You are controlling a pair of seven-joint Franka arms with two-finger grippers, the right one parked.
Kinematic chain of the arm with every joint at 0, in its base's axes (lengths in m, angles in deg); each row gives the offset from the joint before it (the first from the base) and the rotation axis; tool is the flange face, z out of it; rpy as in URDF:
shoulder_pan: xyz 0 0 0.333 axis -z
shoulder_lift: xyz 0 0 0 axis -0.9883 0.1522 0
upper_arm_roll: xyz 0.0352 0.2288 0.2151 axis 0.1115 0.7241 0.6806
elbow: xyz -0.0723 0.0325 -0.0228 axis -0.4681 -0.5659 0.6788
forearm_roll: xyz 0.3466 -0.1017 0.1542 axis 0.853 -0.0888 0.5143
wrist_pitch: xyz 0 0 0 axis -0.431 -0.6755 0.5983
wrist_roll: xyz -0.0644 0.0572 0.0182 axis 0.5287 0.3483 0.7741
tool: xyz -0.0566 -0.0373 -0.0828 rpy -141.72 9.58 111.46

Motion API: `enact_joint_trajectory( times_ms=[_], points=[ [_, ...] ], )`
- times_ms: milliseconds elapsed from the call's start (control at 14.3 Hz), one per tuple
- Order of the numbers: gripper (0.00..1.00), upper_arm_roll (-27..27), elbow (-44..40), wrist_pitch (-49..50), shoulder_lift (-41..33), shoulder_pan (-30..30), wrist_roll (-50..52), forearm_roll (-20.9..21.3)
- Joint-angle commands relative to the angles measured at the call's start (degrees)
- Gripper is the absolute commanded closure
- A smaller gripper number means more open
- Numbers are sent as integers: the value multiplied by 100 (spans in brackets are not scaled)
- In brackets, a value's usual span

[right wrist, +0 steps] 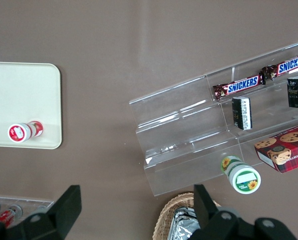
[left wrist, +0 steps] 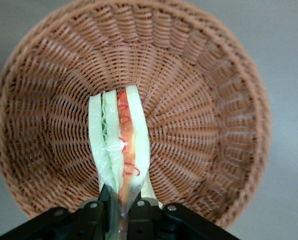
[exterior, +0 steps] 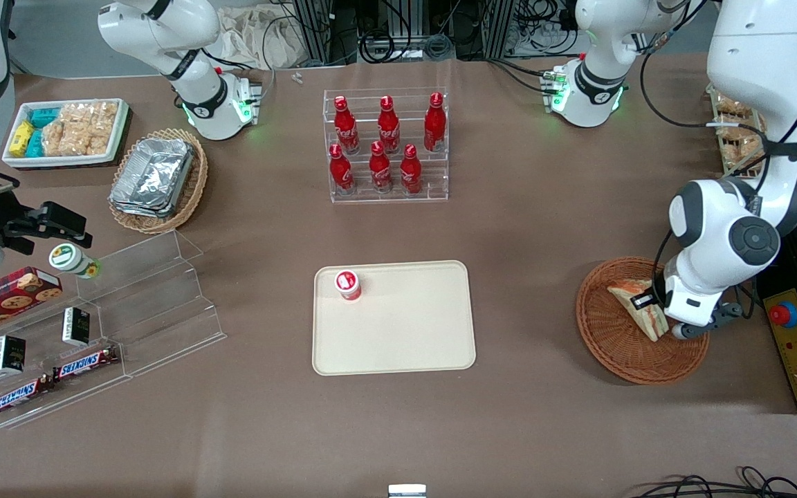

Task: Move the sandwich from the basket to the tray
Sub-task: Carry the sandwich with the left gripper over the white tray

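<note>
End effector [left wrist: 120, 207]: you have it clenched on the sandwich [left wrist: 120, 145], fingers pinching the narrow end so the layers stay pressed together.
Sandwich: standing on edge in the basket [exterior: 620, 353], bread and filling facing the wrist camera; whether it rests on the weave or is just lifted, you cannot tell.
Basket: toward the working arm's end of the surface, well apart from the tray [exterior: 398, 339].
Tray: a red-capped cup [exterior: 347, 284] stands in one corner; most of it looks free for the drop.
Next: lift clear of the rim first, probably.
</note>
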Motion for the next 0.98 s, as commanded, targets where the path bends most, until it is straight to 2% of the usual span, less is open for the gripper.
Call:
enact_joint_trajectory(
  times_ms=[0,140,420,630,910],
  points=[
    [100,-162,-414,681,-275,187,667,86],
    [100,-189,-1073,1436,-197,476,774,86],
    [100,-198,-1830,2388,-57,1004,705,43],
    [100,-574,-1964,2302,215,1329,801,86],
    [100,-593,-2428,2292,497,2058,783,86]
  ],
)
